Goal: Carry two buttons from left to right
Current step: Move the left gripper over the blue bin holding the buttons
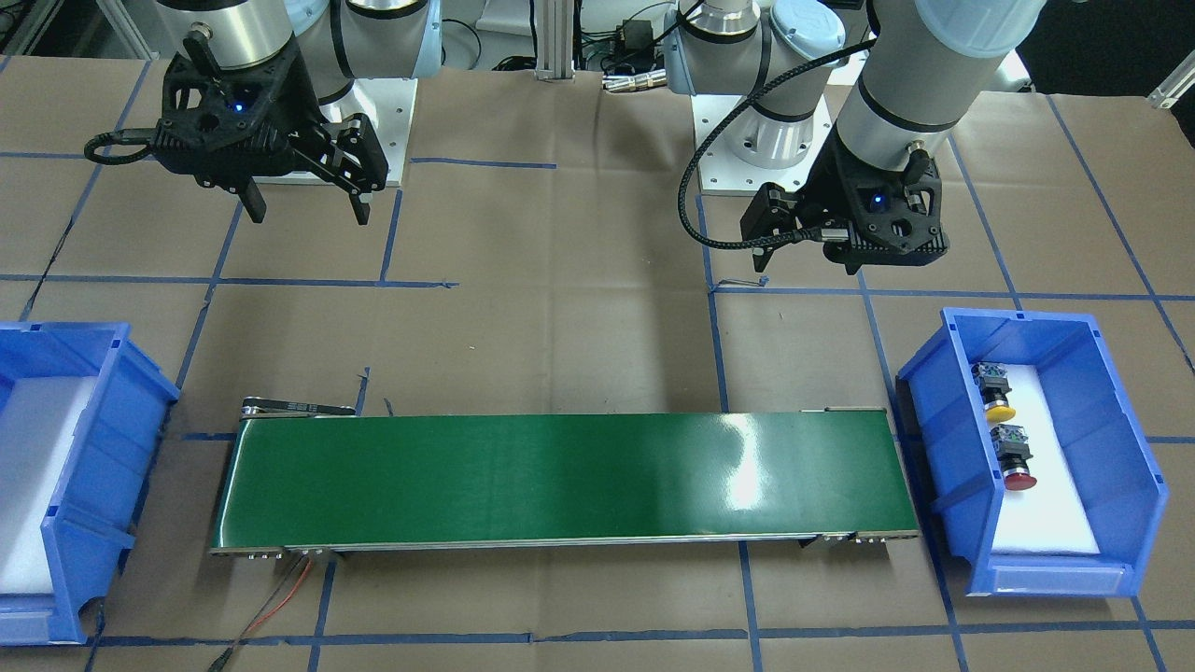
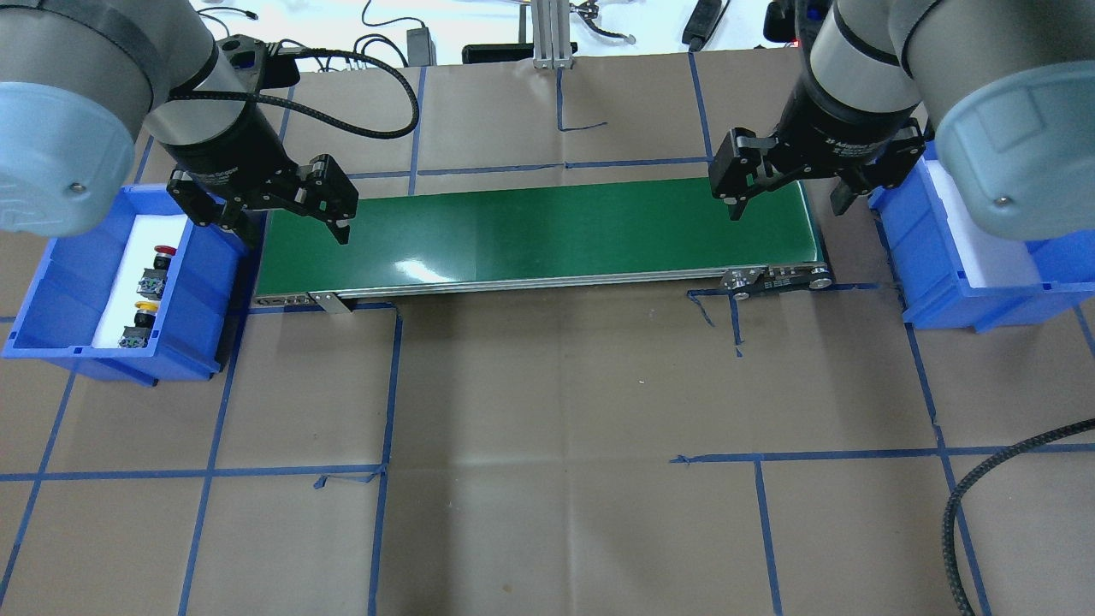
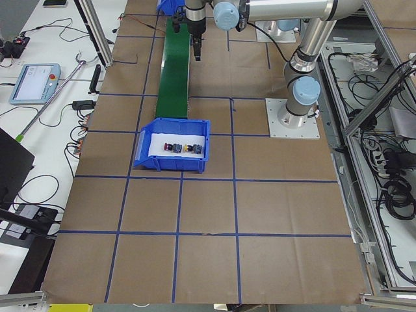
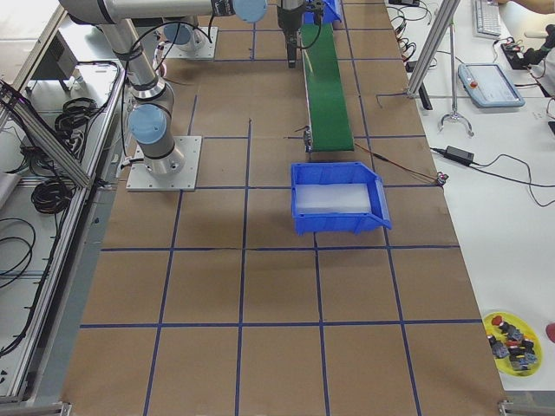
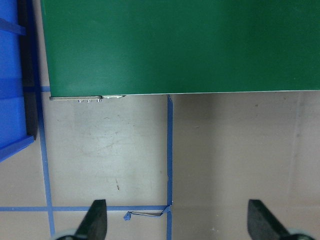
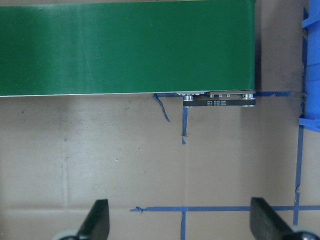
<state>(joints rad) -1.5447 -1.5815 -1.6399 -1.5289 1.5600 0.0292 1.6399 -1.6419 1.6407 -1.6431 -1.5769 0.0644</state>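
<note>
The black two-finger left gripper (image 5: 178,221) hangs with its jaws spread wide; the black right gripper (image 1: 308,211) is likewise spread, holding nothing; the yellow-capped push-button switch (image 1: 995,392) and the red-capped push-button switch (image 1: 1016,457) lie just beside each other on a white foam pad (image 1: 1050,513) in the blue plastic bin (image 1: 1116,420) at the left end of the green conveyor belt (image 1: 560,476).

A bench (image 2: 547,411) covered in brown paper fills the exterior views, marked into squares by blue tape lines (image 2: 385,469). In the exterior left view, a white side table (image 3: 62,29) runs along the left edge of the frame and carries loose leads and a control tablet (image 3: 34,82). An aluminium post (image 3: 96,32) slants up beside it. Black cables (image 3: 390,188) lie coiled at the right edge. Even light leaves a pale sheen on the paper.
</note>
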